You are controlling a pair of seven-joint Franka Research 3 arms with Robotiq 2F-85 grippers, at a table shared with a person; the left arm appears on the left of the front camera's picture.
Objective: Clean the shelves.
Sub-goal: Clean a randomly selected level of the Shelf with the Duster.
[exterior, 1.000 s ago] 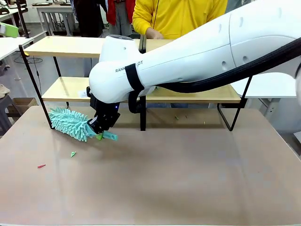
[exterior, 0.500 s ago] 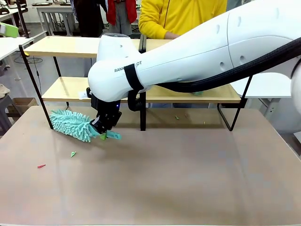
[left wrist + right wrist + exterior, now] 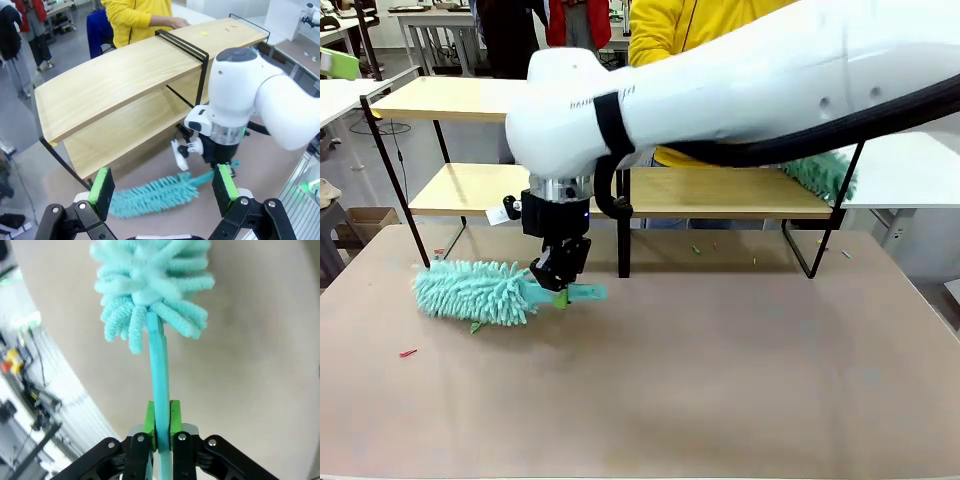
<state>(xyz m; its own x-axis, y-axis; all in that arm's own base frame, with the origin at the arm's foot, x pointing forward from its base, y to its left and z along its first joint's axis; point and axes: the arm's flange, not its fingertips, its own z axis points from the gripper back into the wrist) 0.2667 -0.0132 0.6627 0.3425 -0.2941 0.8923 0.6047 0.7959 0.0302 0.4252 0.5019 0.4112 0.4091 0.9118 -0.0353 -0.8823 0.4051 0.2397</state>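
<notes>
My right arm [image 3: 770, 90] sweeps in from the right across the desk [image 3: 720, 390], its wrist turned straight down over the desk's left half. The right pincer [image 3: 560, 284] is clamped on the flat teal handle of the duster [image 3: 475, 292], a green pad pressed to each side. The fluffy head is held a little above the desk, pointing left. My left pincer [image 3: 162, 187] hangs high at the left, fingers wide apart, holding nothing. A red scrap [image 3: 408, 352] lies near the duster. Just behind, the shelves [image 3: 450, 100] stand at the desk's far edge, two light-wood boards on a black frame. A second teal duster [image 3: 820, 172] shows at the lower board's right end. Beyond stands a person in yellow [image 3: 670, 30].
</notes>
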